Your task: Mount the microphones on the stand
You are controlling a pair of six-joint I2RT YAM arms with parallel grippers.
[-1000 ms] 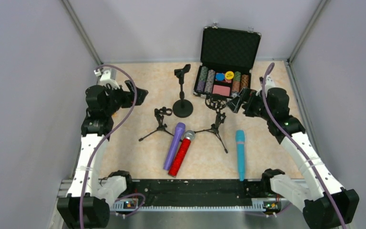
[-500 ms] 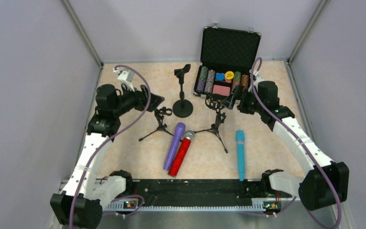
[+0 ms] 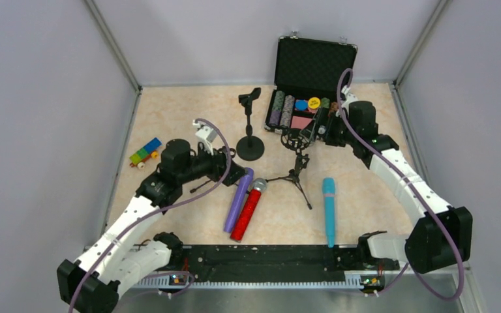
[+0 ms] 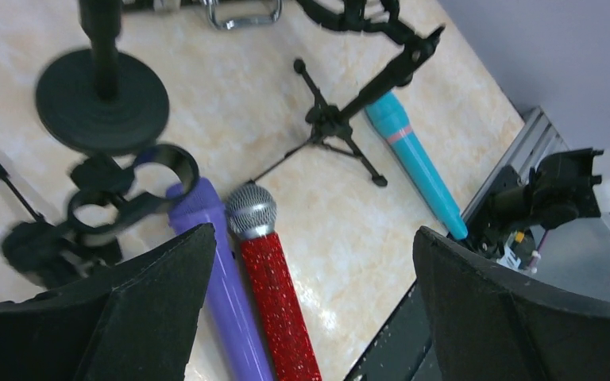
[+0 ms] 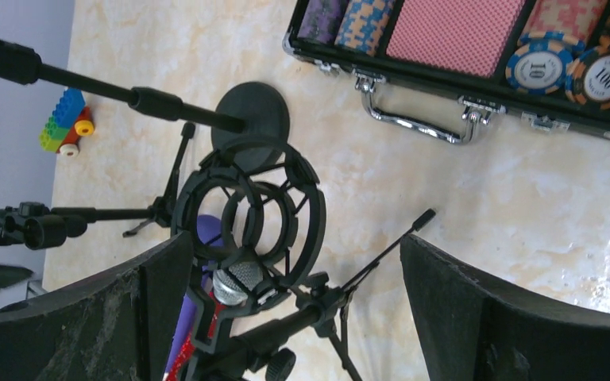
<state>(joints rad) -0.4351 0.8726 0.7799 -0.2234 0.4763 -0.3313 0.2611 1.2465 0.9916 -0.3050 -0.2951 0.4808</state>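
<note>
The table (image 3: 189,111) carries everything. The open chip case (image 3: 316,65) stands at its far edge, out of the working area. The two arms reach in from the near edge, one toward each side of the cluster of stands.

The three stands sit in the middle, between the case and the microphones, so each clip can be reached from the front. The round-base stand (image 3: 250,147) is upright at the back. The shock-mount tripod (image 3: 295,171) is to its right. The small tripod with a double-ring clip (image 4: 127,186) is to its left, largely hidden under the left arm in the top view.

All three microphones lie flat on the table in front of the stands, and none is mounted yet. The purple microphone (image 3: 238,199) and the red microphone (image 3: 248,212) lie side by side, touching, with their heads toward the stands. The teal microphone (image 3: 329,212) lies well apart on the right, its head near a foot of the shock-mount tripod.

The left pincer (image 4: 311,238) hangs over the heads of the purple and red pair. It is spread wide and holds nothing, probably so it can straddle one body for a pick. The right pincer (image 5: 295,238) is also spread and holds nothing. It faces the shock mount's cage, which suggests it is there to steady that stand.

A small toy block car (image 3: 145,152) sits off to the left and plays no part in the task.
</note>
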